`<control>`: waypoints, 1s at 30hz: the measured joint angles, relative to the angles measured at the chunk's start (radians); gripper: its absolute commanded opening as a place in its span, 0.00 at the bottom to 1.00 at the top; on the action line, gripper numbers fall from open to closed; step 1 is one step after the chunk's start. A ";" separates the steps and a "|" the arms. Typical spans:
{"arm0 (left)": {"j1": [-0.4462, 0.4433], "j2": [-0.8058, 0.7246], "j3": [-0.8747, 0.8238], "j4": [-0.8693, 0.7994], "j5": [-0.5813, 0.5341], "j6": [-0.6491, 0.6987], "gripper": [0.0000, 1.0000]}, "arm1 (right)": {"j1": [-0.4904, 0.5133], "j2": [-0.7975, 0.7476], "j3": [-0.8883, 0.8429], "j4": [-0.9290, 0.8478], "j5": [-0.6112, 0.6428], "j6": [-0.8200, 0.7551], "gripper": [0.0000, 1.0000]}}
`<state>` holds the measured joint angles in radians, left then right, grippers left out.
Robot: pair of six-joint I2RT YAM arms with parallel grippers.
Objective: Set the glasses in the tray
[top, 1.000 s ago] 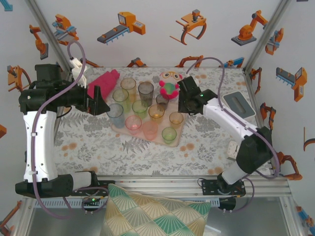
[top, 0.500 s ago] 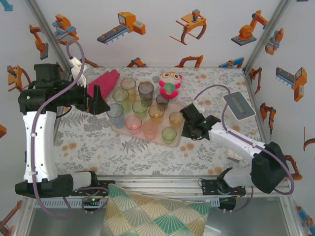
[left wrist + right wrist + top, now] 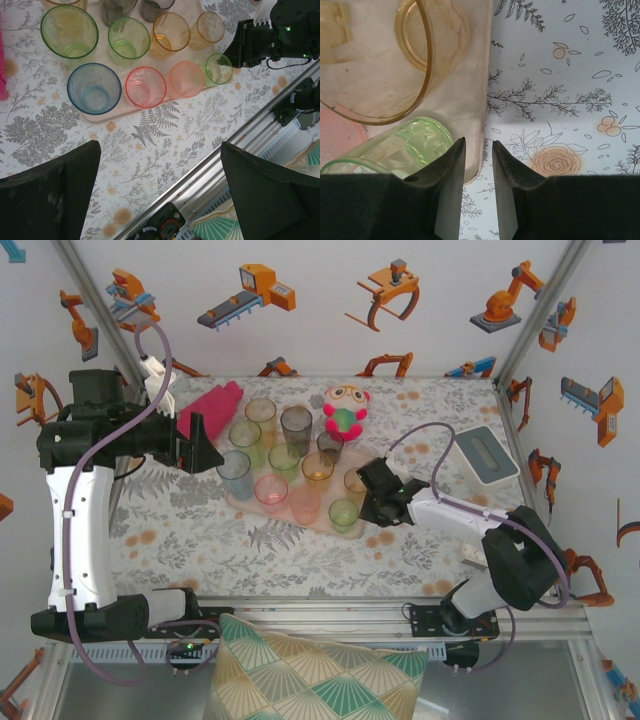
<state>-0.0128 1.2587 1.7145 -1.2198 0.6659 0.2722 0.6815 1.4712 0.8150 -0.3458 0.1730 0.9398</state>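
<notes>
Several tinted glasses stand on the beige tray (image 3: 312,528), among them a blue one (image 3: 235,472), a pink one (image 3: 270,491) and a green one (image 3: 343,513). My right gripper (image 3: 363,512) is low at the tray's near right corner. In the right wrist view its jaws (image 3: 479,142) stand open by a narrow gap over the tray's rim (image 3: 475,100). They clamp nothing, and the green glass (image 3: 395,147) and an amber glass (image 3: 410,55) sit just to their left. My left gripper (image 3: 207,452) hangs wide open and empty (image 3: 160,146) above the table, left of the tray (image 3: 107,116).
A red-green plush toy (image 3: 344,410) sits behind the tray and a magenta cloth (image 3: 212,403) lies at the back left. At the right stands a grey-white box (image 3: 485,452). The aluminium rail (image 3: 240,135) runs along the table's near edge.
My right arm has swung from the back of the tray, by the plush toy, down to the tray's near right corner, and its jaws have narrowed. The left arm has not moved.
</notes>
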 measured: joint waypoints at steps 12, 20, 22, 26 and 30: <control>0.000 0.000 0.000 0.000 0.000 0.000 0.97 | 0.000 0.027 0.000 0.015 0.003 0.005 0.24; 0.000 -0.001 0.000 0.000 0.000 -0.002 0.97 | 0.000 0.056 0.000 0.022 0.003 0.007 0.21; 0.000 -0.003 0.000 0.000 0.000 -0.002 0.97 | 0.000 0.056 0.000 0.022 0.003 0.007 0.20; 0.000 -0.007 0.000 0.000 0.000 -0.002 0.97 | 0.000 0.071 0.000 0.023 0.003 0.006 0.16; 0.000 -0.012 0.000 0.000 -0.001 -0.003 0.97 | 0.001 0.080 0.000 0.037 0.002 0.006 0.14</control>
<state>-0.0128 1.2465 1.7145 -1.2198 0.6647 0.2695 0.6823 1.5509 0.8150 -0.3092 0.1749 0.9463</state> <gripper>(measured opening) 0.972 0.149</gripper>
